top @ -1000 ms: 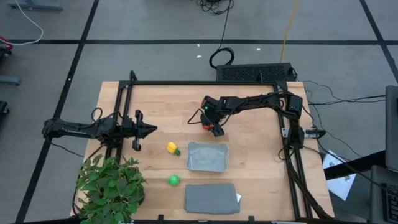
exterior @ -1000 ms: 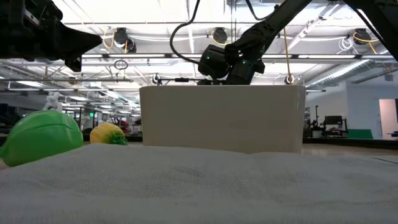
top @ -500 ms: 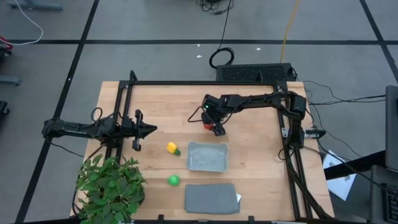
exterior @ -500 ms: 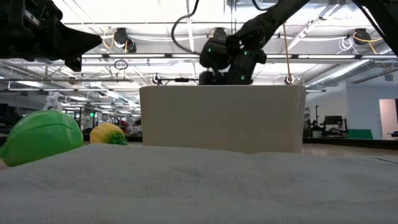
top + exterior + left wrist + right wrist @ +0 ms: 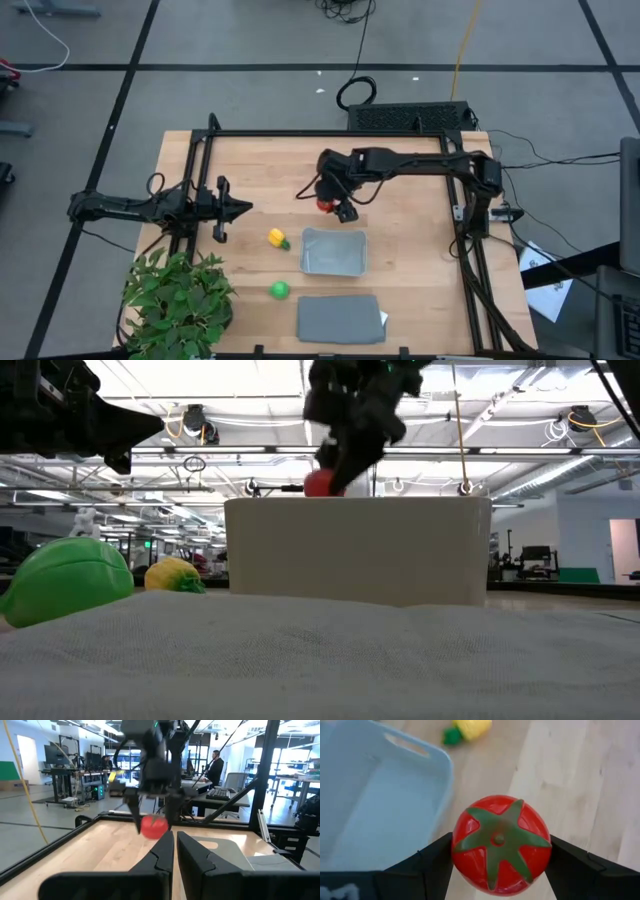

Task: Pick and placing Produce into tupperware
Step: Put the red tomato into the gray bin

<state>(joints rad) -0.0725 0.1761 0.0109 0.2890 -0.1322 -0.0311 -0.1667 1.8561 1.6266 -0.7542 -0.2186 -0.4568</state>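
Right jaws [image 5: 498, 865] pinch the red tomato [image 5: 498, 843] at its widest sides, just beside the tupperware [image 5: 375, 800]; likely light, rigid, slippery.

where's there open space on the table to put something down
Bare wood lies along the far edge behind the right gripper holding the red tomato, and right of the tupperware. The near side is crowded: plant, green piece, yellow piece, grey cloth.
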